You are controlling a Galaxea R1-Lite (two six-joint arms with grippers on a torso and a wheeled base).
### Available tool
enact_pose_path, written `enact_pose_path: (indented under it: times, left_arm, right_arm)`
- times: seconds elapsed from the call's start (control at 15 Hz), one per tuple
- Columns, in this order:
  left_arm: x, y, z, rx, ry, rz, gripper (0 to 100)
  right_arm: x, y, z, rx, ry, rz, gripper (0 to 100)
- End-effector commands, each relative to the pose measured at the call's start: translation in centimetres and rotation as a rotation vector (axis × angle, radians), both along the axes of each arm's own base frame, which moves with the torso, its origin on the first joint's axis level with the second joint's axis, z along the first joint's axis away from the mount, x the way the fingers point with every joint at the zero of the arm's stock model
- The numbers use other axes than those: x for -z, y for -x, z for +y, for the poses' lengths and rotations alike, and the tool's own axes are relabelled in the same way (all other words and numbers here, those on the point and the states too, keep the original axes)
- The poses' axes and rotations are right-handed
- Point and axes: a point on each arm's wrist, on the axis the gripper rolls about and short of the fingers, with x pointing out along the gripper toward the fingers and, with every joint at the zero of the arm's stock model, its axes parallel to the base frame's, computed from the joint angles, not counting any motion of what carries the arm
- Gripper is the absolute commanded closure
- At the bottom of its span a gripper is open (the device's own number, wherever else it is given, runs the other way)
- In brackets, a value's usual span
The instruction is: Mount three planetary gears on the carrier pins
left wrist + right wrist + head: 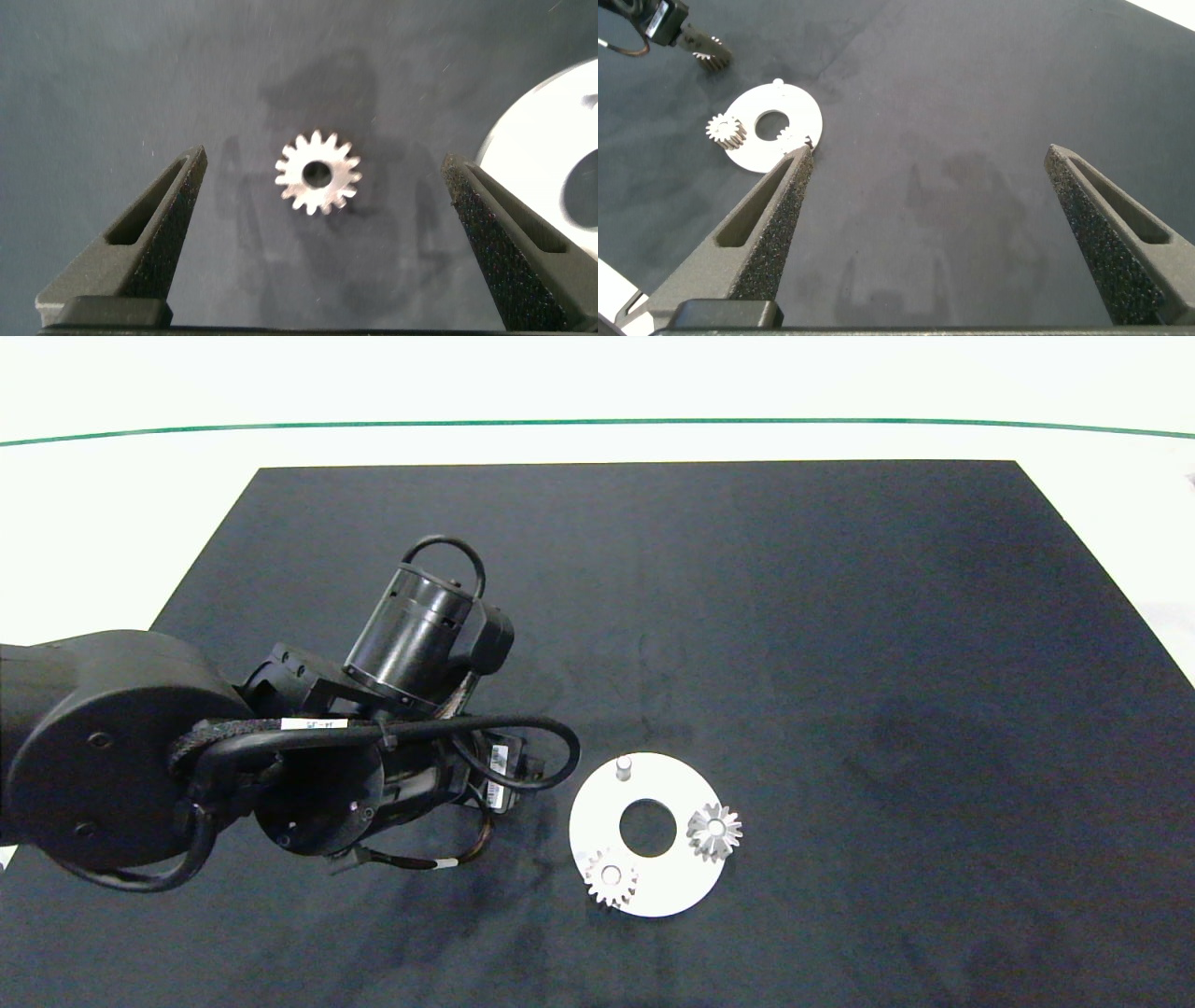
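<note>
**Two gears seated, third lying loose under the left claw**

On the black mat (pixel 840 663) covering the white worktop (pixel 112 504) lies a flat white round disc (pixel 597 812) with a large centre hole. Two small silver toothed gears sit on it: one at the near edge (pixel 611 877), one at the right edge (pixel 715 832). A short pale grey cylindrical pin (pixel 624 766) stands bare at the far edge.

The third small silver spur gear (pixel 318 172) lies flat on the mat just beside the disc, midway between the left claw's (pixel 322 201) grey fingers (pixel 173 210), which are spread wide and clear of it. In the head view the dark left arm (pixel 233 747) with its looping cables blocks this gear and the claw entirely. A small white label on the arm carries print too small to read.

The right claw (pixel 929 201) hangs wide apart over bare mat, well away from the disc; one finger (pixel 780 201) cuts off part of the nearest gear on the disc. A thin green line (pixel 597 424) crosses the far worktop.
</note>
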Motion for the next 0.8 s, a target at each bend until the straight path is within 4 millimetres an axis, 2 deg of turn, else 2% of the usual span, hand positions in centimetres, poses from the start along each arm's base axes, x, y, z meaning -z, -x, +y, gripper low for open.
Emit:
enact_pose_path:
  times: [0.07, 0.53, 0.8]
  left_arm:
    - [0.5, 0.0, -0.1, -0.002, -0.029, 0.028, 0]
    - [1.2, -1.4, -1.1, -0.003, -0.048, 0.048, 0]
    - [1.2, -1.5, -0.8, -0.015, -0.063, 0.064, 0]
  right_arm:
    - [0.0, 0.0, 0.0, 0.001, 0.001, -0.002, 0]
    - [0.0, 0.1, 0.0, 0.001, 0.001, -0.002, 0]
    - [0.0, 0.1, -0.1, 0.001, 0.0, -0.003, 0]
